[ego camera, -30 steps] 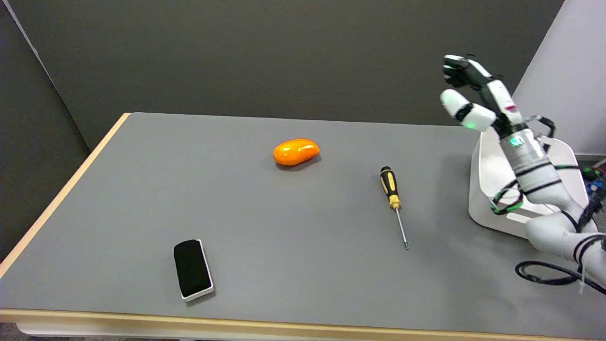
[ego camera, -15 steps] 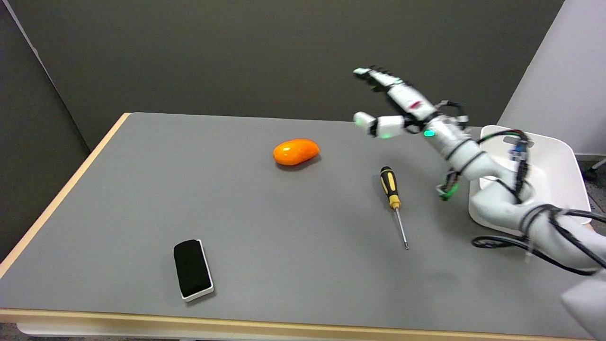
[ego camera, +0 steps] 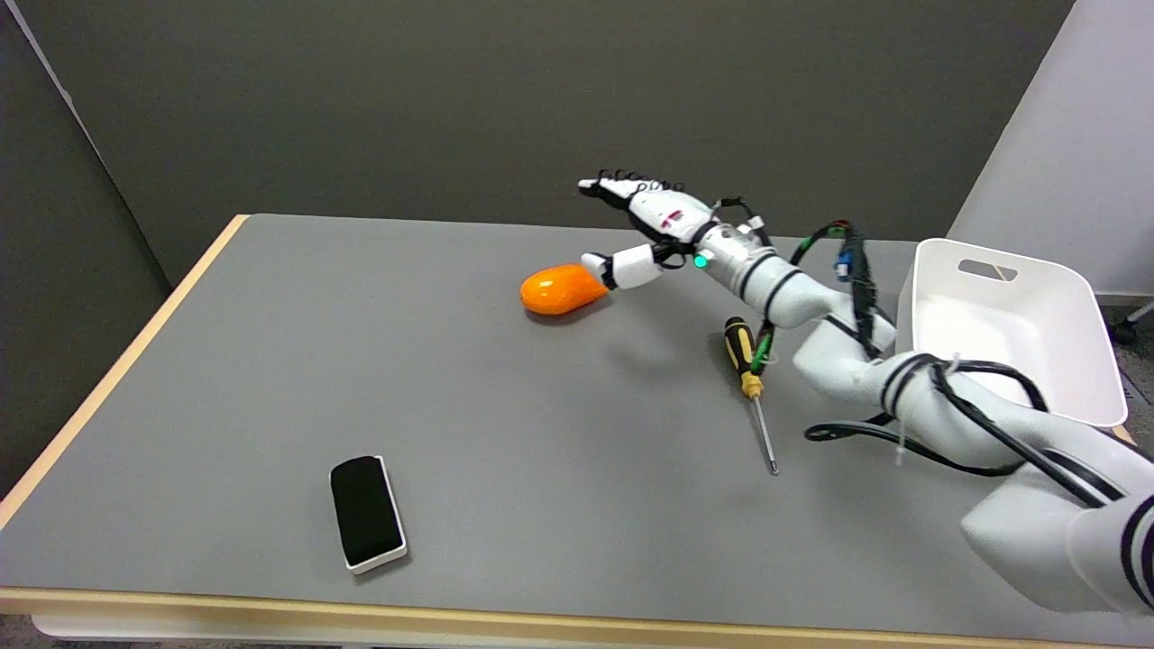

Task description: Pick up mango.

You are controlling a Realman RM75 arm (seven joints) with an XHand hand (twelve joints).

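1. We see the glossy orange oval mango (ego camera: 561, 287) lying on the grey table top (ego camera: 505, 424), toward its far side.
2. Our black-and-white right hand (ego camera: 645, 225) hovers just right of the mango, fingers spread apart and holding nothing; the thumb tip is at the fruit's right end, contact unclear.
3. A black-and-yellow-handled screwdriver (ego camera: 748, 379) lies under the forearm, a white plastic bin (ego camera: 1014, 324) at far right, a black-and-white eraser block (ego camera: 365, 512) near the front edge.

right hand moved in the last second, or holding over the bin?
Yes. The right hand has swung left across the table, away from the white bin, past the screwdriver, and now hangs open just right of the mango.
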